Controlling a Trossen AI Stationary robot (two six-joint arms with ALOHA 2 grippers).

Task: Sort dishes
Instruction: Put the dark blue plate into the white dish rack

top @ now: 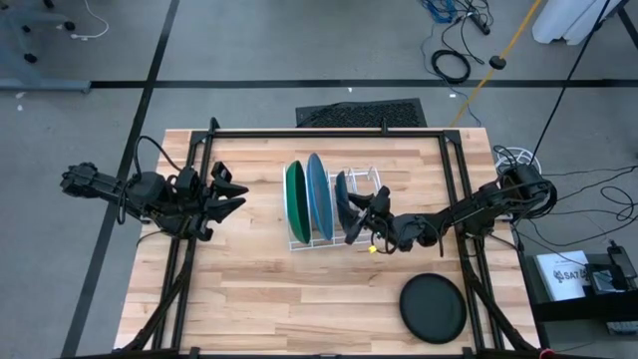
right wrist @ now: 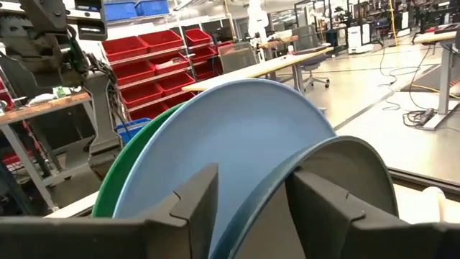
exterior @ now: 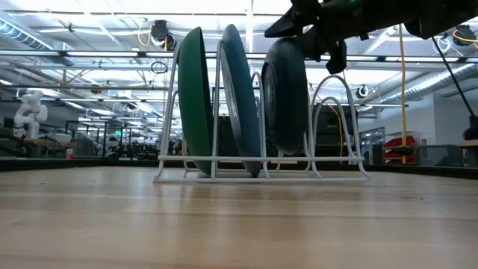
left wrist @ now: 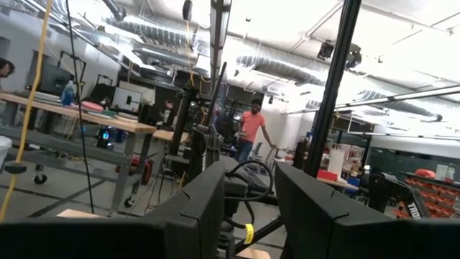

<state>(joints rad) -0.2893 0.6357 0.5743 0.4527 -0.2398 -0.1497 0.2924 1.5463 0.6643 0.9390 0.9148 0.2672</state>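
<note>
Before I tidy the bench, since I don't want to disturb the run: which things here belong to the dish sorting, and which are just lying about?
Belongs to the job:
green plate
light blue plate
teal plate, at the right end effector
black plate, flat on the table
rack

Lying about:
black mat
floor cables

From my right wrist camera, the green plate (right wrist: 118, 180) shows only as a sliver behind the light blue plate (right wrist: 237, 144), and the dark teal plate (right wrist: 345, 176) runs off the bottom edge behind my own fingers (right wrist: 190, 205). From bench height, the right end effector (exterior: 317, 33) is cut by the top edge, so I cannot tell how its grip sits on the teal rim. Overhead, the black plate (top: 434, 307) sits just inside the frame rail.
</note>
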